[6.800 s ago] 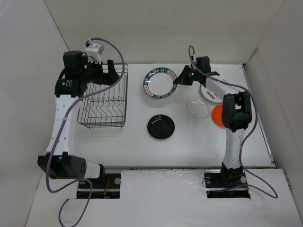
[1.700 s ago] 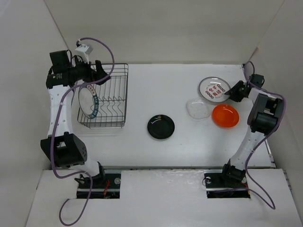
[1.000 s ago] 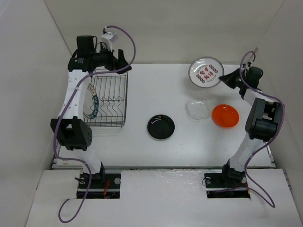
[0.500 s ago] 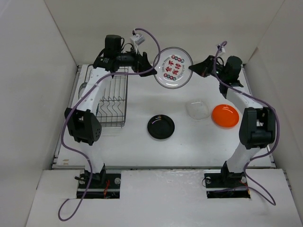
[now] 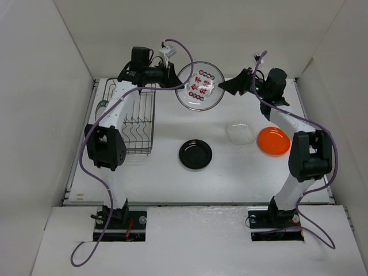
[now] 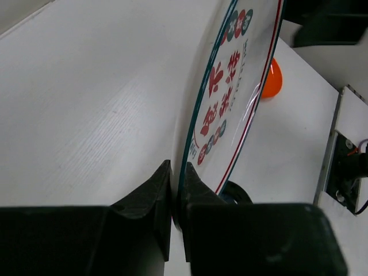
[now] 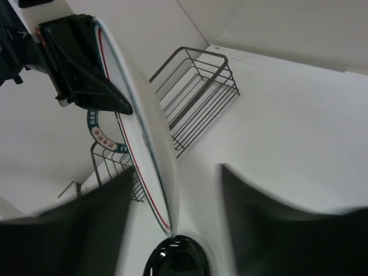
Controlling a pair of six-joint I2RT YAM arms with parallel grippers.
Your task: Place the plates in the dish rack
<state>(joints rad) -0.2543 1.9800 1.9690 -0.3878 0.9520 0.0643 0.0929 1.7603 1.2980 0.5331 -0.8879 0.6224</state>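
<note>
Over table: outstretched left gripper pinches plate.

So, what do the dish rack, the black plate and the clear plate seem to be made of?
The dish rack looks like thin dark metal wire, perhaps coated: slender bars, the table visible between. The black plate is glossy, ceramic or plastic: highlights on its rim. The clear plate is transparent, glass or plastic; I cannot tell which.
</note>
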